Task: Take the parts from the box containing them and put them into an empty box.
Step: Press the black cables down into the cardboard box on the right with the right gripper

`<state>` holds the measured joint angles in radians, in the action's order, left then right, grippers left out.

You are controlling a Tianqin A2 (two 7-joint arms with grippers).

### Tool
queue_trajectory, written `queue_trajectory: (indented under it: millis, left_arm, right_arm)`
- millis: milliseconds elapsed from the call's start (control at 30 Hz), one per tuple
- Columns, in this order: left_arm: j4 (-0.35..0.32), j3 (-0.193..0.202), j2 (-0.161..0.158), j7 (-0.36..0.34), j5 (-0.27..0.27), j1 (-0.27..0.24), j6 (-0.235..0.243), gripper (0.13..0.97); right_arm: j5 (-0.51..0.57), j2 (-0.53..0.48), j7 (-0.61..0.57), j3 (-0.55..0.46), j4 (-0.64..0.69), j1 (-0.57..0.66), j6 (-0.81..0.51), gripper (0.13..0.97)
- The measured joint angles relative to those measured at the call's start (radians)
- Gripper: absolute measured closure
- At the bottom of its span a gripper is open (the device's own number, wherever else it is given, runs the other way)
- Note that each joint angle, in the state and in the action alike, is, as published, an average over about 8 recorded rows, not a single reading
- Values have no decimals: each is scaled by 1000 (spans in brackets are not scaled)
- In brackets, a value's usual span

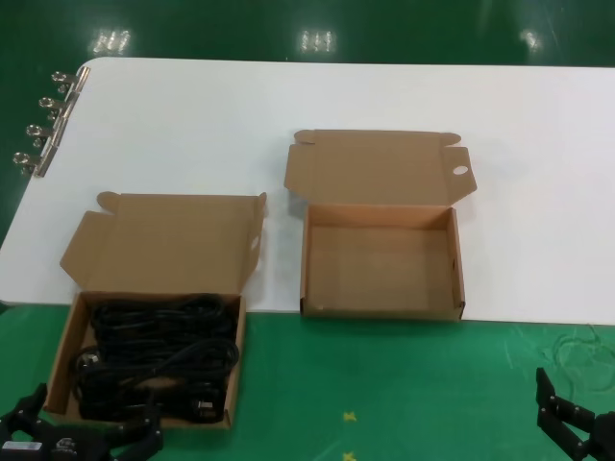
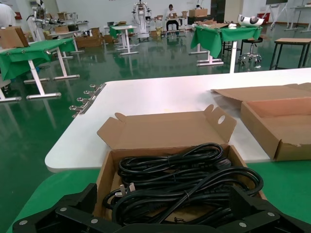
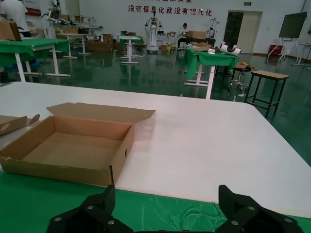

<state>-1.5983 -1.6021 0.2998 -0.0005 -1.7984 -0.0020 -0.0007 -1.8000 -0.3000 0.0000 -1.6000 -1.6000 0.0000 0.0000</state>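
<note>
Several black power cords (image 1: 154, 357) lie looped in the open brown box (image 1: 61, 357) at the near left, on the green mat; they fill it in the left wrist view (image 2: 184, 179). The empty brown box (image 1: 306, 269), its lid tab pierced by an oval hole (image 1: 459, 171), stands open to the right on the white table's near edge; it also shows in the right wrist view (image 3: 121, 153). My left gripper (image 1: 88, 421) is open just in front of the cord box, empty (image 2: 165, 201). My right gripper (image 1: 577, 423) is open and empty at the near right (image 3: 166, 194).
Several metal binder clips (image 1: 43, 120) hang on the white table's (image 1: 384, 96) left edge. A green mat (image 1: 384, 384) covers the near strip. Thin clear strands (image 1: 581, 351) lie on the mat by my right gripper.
</note>
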Motion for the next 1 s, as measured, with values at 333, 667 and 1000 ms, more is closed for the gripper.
queue_trajectory:
  millis: [333, 667, 1000]
  left_arm:
    - [0, 0, 0, 0, 0, 0, 0, 132]
    - [0, 0, 0, 0, 0, 0, 0, 132]
    - [0, 0, 0, 0, 0, 0, 0, 132]
  right_arm:
    - [0, 0, 0, 0, 0, 0, 0, 471]
    - [0, 0, 0, 0, 0, 0, 0, 626]
    - [0, 0, 0, 0, 0, 0, 0, 818]
